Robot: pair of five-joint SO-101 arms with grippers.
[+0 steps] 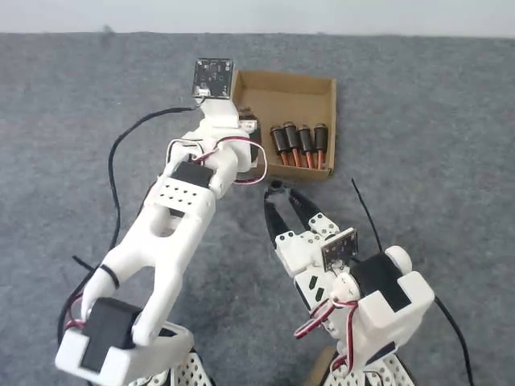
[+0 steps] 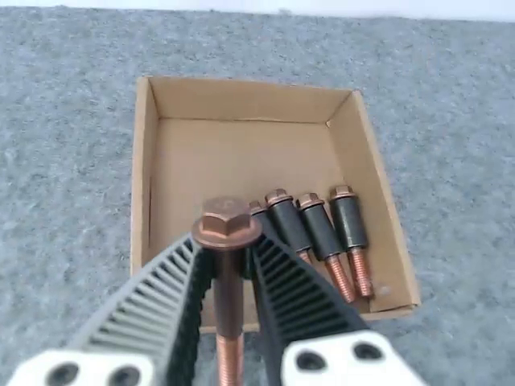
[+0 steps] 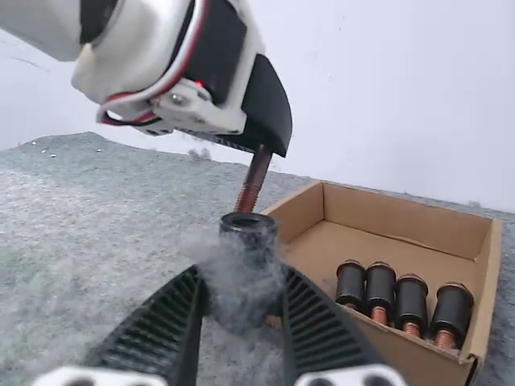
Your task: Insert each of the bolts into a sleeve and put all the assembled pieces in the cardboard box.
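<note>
Showing the left gripper (image 2: 229, 251) pressed onto the shank of a copper-coloured flange bolt (image 2: 228, 227), just under its hexagonal head, free end pointing down; the right gripper (image 3: 241, 281) appears to pinch a black sleeve (image 3: 248, 232) upright between its fingertips, bore uppermost. In the right wrist view the bolt's tip lines up with the sleeve's mouth but is still well beyond it, slightly tilted and not yet inside. The sleeve sits just outside the wall of the cardboard box (image 2: 143, 169) nearest the arms, over grey carpet (image 1: 418, 104); four assembled pieces (image 2: 315, 229) lie side by side inside the box, copper ends toward that wall.

Handling, as judged: the bolt is rigid metal, dense for its size and smooth on the shank; a hold directly beneath the flange keeps it from sliding and leaves the shank free to enter. The sleeve looks like light rubber or plastic and may yield; it is best held low on its wall with mild pressure, so the bore stays round; an off-axis push would likely tip it.
</note>
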